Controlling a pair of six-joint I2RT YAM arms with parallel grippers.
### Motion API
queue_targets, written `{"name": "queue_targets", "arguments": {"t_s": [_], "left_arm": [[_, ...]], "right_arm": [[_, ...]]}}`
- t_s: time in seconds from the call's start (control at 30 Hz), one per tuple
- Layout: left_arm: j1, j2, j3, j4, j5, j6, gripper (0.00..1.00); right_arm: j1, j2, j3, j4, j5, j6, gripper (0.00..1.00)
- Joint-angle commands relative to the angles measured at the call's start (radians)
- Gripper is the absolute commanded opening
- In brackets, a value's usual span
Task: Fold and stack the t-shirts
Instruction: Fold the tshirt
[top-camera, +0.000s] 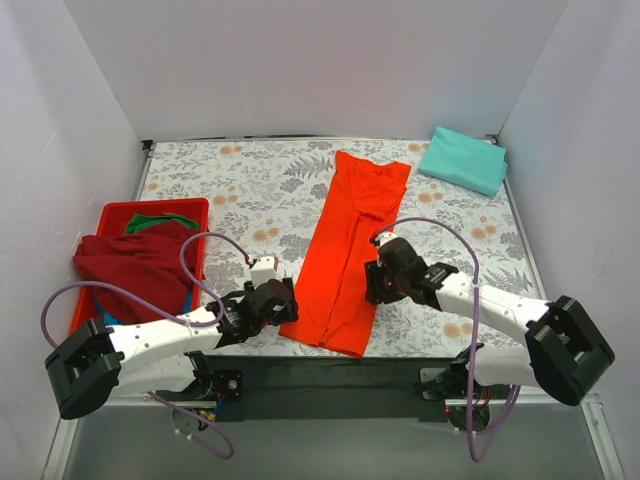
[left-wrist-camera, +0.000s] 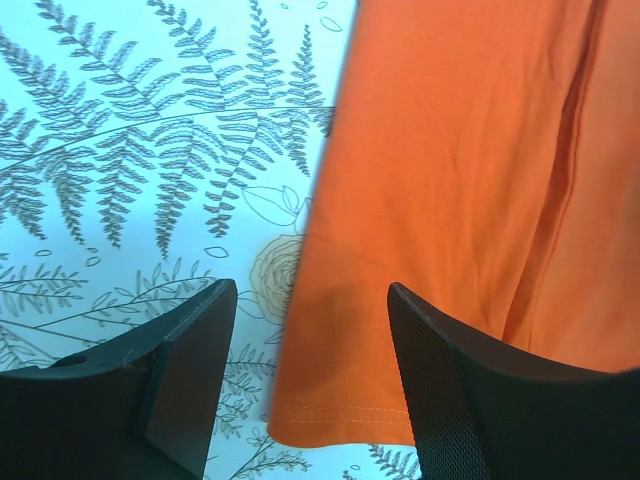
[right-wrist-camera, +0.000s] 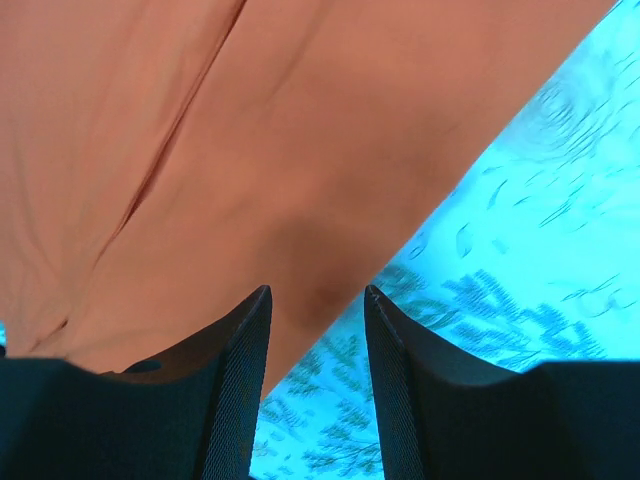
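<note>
The orange-red t-shirt (top-camera: 350, 250), already a long strip, lies between both pincers. The left pincer (left-wrist-camera: 310, 300) gapes open over its near hem corner, and the right pincer (right-wrist-camera: 317, 300), also open, hovers over the opposite edge. Best, I judge, to press down to the surface (top-camera: 250, 190), pinch all layers and lift evenly.

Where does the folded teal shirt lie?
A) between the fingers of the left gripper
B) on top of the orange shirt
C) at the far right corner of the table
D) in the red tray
C: the teal shirt lies folded at the far right corner of the table, apart from the orange shirt.
</note>
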Motion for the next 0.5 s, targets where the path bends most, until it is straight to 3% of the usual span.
{"name": "queue_targets", "arguments": {"t_s": [0.0, 0.23, 0.47], "left_arm": [[0.016, -0.047, -0.001, -0.043, -0.033, 0.029, 0.61], [0.020, -0.030, -0.007, -0.023, 0.036, 0.052, 0.60], [0.020, -0.033, -0.013, -0.012, 0.059, 0.063, 0.60]], "right_arm": [[0.116, -0.103, -0.054, 0.012, 0.105, 0.173, 0.49], [0.360, -0.144, -0.106, -0.026, 0.159, 0.362, 0.49], [0.504, -0.081, -0.054, -0.142, 0.242, 0.511, 0.49]]}}
